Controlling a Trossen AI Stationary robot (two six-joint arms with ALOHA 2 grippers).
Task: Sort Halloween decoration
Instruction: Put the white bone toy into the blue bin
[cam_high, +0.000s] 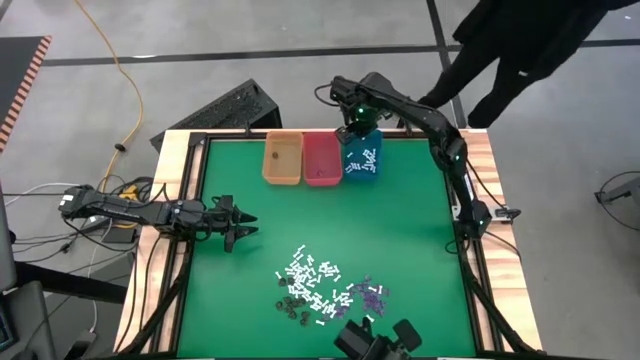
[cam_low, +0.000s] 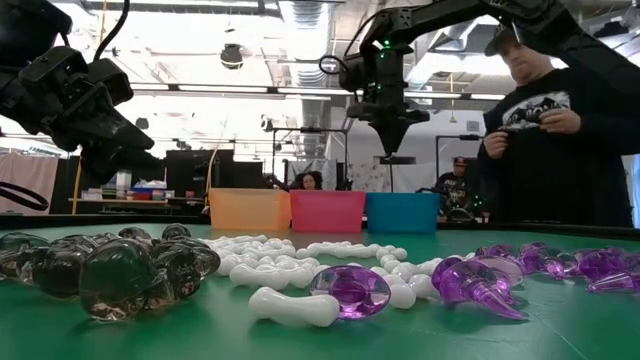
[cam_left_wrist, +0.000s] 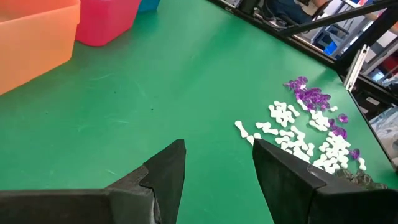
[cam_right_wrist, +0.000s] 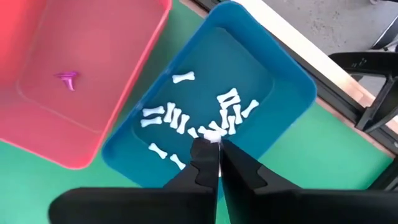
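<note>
High view: the right end effector (cam_high: 357, 138) hangs over the teal rectangular plastic bin (cam_high: 368, 165) in the upper middle of the frame, beside the pink bin (cam_high: 321, 160) and the orange bin (cam_high: 282, 158). Its fingers stand nearly together, with a small white bone-shaped piece (cam_right_wrist: 212, 133) at their tips above the white bones (cam_right_wrist: 171, 117) already lying in the teal bin. One purple piece (cam_right_wrist: 67, 79) lies in the pink bin. The left end effector (cam_high: 242, 224) hovers at centre left over the green counter (cam_high: 390, 230), fingers apart and holding nothing. A pile of tiny white, purple and dark plastic Halloween decorations (cam_high: 325, 289) lies at lower centre. A person (cam_low: 570, 130) stands behind the counter.
</note>
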